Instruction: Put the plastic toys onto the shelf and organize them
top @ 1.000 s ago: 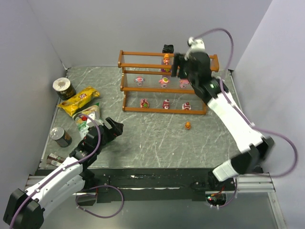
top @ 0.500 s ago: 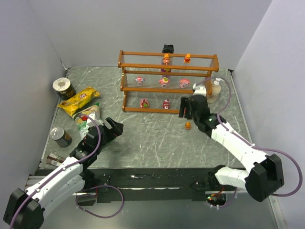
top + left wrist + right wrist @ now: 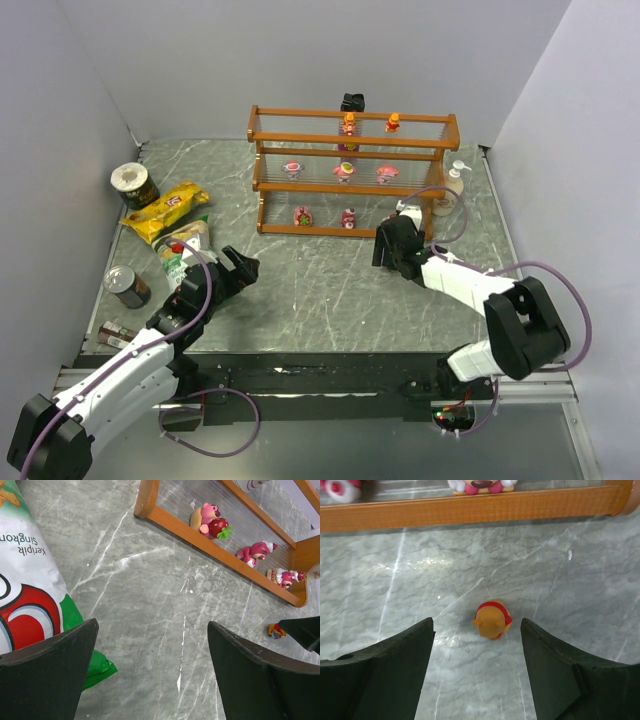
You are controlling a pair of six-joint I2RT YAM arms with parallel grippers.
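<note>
Between eight and nine o'clock the left gripper [image 3: 152, 626] is spread wide and empty beside a chip bag [image 3: 30, 595]. The right gripper [image 3: 476, 623], also wide and empty, has an orange toy [image 3: 492, 620] between its fingertips, untouched, on the table [image 3: 570, 580]. At twelve o'clock the shelf [image 3: 350, 140] holds the other toys.

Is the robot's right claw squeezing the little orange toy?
No, the orange toy stands free on the table inside the open right gripper, with a gap on each side of it.
</note>
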